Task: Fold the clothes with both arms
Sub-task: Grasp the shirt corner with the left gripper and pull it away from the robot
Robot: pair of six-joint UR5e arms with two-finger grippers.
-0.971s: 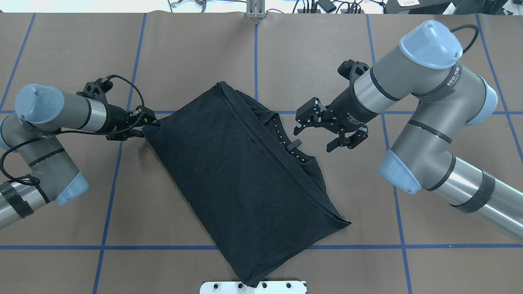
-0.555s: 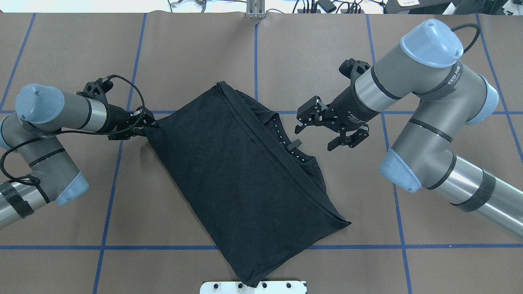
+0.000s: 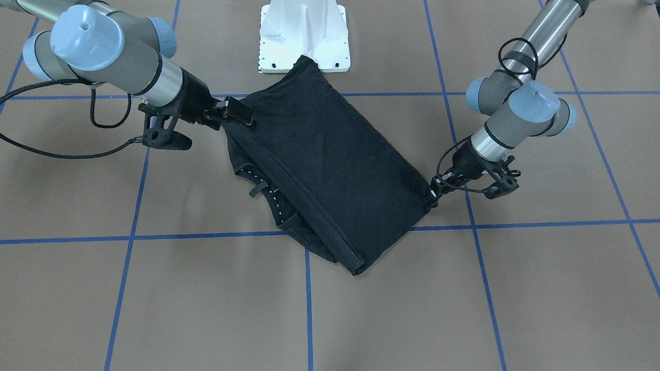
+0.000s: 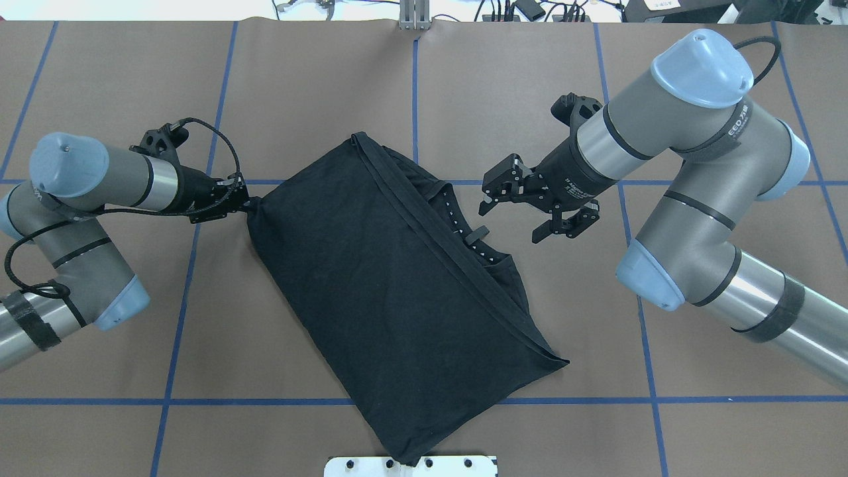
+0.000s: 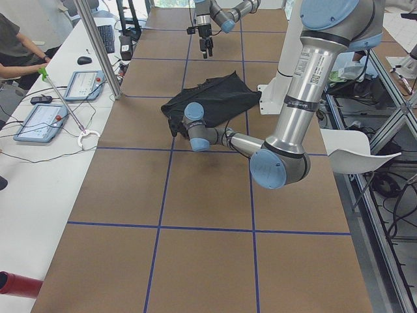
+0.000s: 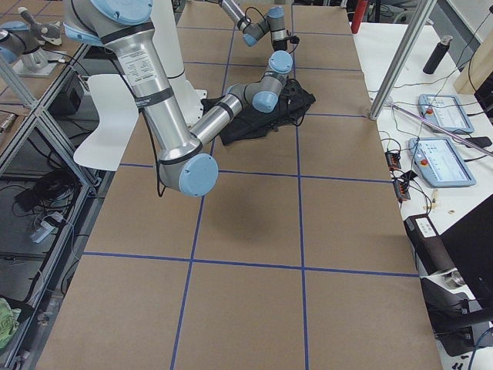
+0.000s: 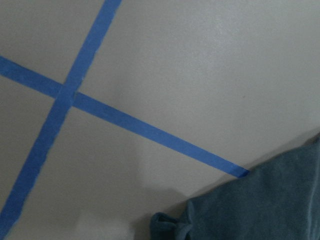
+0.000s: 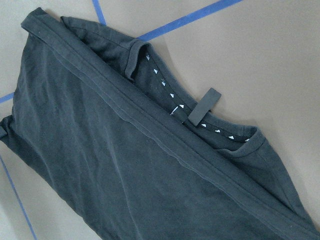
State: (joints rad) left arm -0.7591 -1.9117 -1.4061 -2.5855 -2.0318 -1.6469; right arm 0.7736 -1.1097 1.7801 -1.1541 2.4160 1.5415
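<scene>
Notes taken from the robot's side of the bench (image 4: pixel 132 331), nearest things first.

White base plate (image 4: pixel 351 466) at the near edge. The nearest corner of the T-shirt (image 4: pixel 391 298) lies over its rim.

The T-shirt is black and folded over on itself. It lies flat and skewed across the middle of the brown bench, over the blue tape lines (image 4: pixel 265 401). A doubled hem band (image 4: pixel 437 225) runs diagonally along its right side. Beyond that band the collar (image 4: pixel 464 218) shows, with a row of small white marks inside it and a black tab (image 4: pixel 478 233) at its middle.

Left arm (image 4: pixel 106 173): reaches in low from the left. Left jaws are closed tight on the shirt's left corner, where the cloth is bunched to a point. The left wrist camera catches only that rumpled corner and a tape crossing.

Right arm (image 4: pixel 649 119): elbow high, wrist pointed at the collar. Right jaws are spread wide and hold nothing. They are raised above the bench just beside the collar and do not touch the cloth.

Far edge: metal post (image 4: pixel 414 13), cables and plugs (image 4: pixel 530 10).
</scene>
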